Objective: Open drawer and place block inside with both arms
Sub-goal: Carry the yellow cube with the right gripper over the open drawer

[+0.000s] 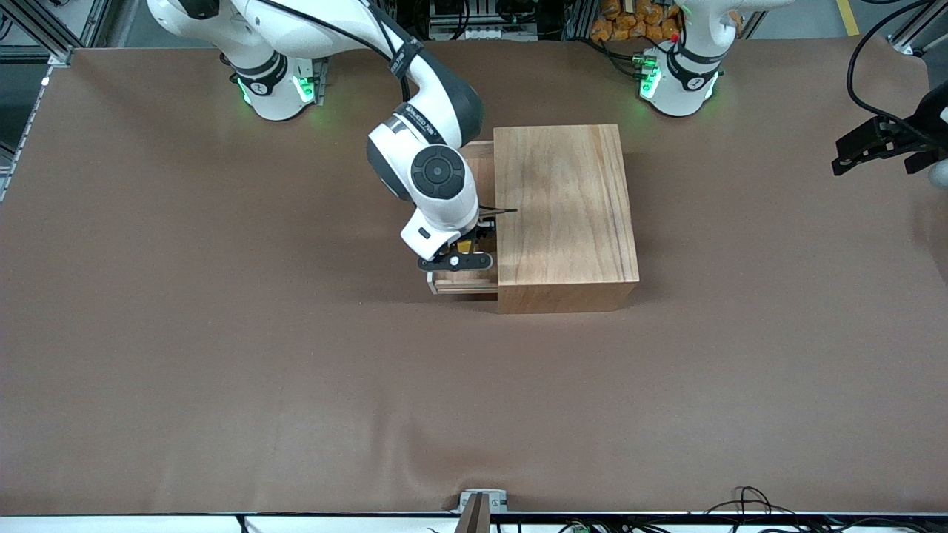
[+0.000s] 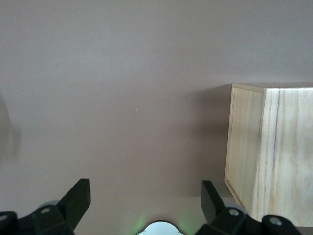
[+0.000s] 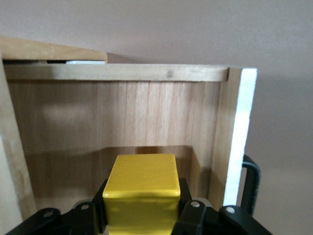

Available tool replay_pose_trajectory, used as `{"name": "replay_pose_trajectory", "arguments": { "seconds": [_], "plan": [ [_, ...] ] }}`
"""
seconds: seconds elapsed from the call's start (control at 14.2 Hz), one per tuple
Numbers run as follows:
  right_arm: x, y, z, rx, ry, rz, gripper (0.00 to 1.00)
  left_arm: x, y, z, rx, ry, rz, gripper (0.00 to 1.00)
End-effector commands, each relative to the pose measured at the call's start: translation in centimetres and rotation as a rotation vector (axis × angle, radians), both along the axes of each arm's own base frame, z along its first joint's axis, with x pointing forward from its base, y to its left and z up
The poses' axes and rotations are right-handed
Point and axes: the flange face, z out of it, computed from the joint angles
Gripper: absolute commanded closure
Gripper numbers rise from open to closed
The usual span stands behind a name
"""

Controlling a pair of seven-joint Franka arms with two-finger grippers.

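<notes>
The drawer (image 1: 465, 282) stands pulled out of the wooden box (image 1: 566, 207) toward the right arm's end of the table. My right gripper (image 1: 466, 250) is shut on the yellow block (image 1: 464, 243) and holds it over the open drawer. In the right wrist view the block (image 3: 142, 188) sits between the black fingers (image 3: 191, 209), above the drawer's wooden floor (image 3: 112, 117), with the white front panel (image 3: 239, 132) and black handle (image 3: 252, 183) beside it. My left gripper (image 1: 874, 148) is open and empty, over the table at the left arm's end. It also shows in the left wrist view (image 2: 145, 196).
The brown table cover (image 1: 296, 370) spreads around the box. The left wrist view shows the box's side (image 2: 274, 161) and the green-lit left arm base (image 2: 160, 229). The right arm's wrist (image 1: 437, 104) hangs over the drawer.
</notes>
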Motion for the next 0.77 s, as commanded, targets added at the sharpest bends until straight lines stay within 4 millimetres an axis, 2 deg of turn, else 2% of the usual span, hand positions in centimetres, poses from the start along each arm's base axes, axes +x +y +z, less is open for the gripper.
{"name": "replay_pose_trajectory", "arguments": {
  "seconds": [0.0,0.07,0.14,0.21,0.28,0.35,0.42,0.49,0.63,0.7],
  "plan": [
    [-2.0,1.4,0.2,-0.001,0.018,0.016,0.93,0.0,0.2,0.2,-0.003,-0.006,-0.014,0.00],
    [-2.7,1.7,-0.2,-0.014,0.030,0.021,0.75,0.0,0.3,0.4,-0.005,-0.009,-0.014,0.00],
    [-2.8,1.7,-0.2,-0.019,0.035,0.017,0.52,0.0,0.3,0.4,-0.006,-0.011,-0.028,0.00],
    [-2.8,1.6,0.1,-0.018,0.032,0.015,0.11,0.0,0.3,0.4,-0.005,-0.010,-0.049,0.00],
    [-2.6,1.5,0.7,-0.012,0.026,0.017,0.00,0.0,0.3,0.4,-0.005,-0.010,-0.051,0.00],
    [-2.2,1.1,2.1,-0.002,0.011,0.011,0.00,0.0,0.3,0.4,-0.005,-0.008,-0.052,0.00],
    [-2.0,0.2,4.5,0.001,0.008,0.009,0.00,0.0,0.3,0.4,-0.005,-0.008,-0.052,0.00],
    [-1.3,-1.7,7.2,0.000,0.014,-0.005,0.00,-0.1,0.3,0.4,-0.005,-0.007,-0.052,0.00],
    [0.7,-6.9,12.8,0.014,0.016,-0.044,0.00,0.0,0.5,0.4,-0.005,-0.008,-0.049,0.00],
    [1.1,-8.7,14.6,0.019,0.012,-0.024,0.00,0.0,0.5,0.3,-0.005,-0.005,-0.048,0.00]
  ]
}}
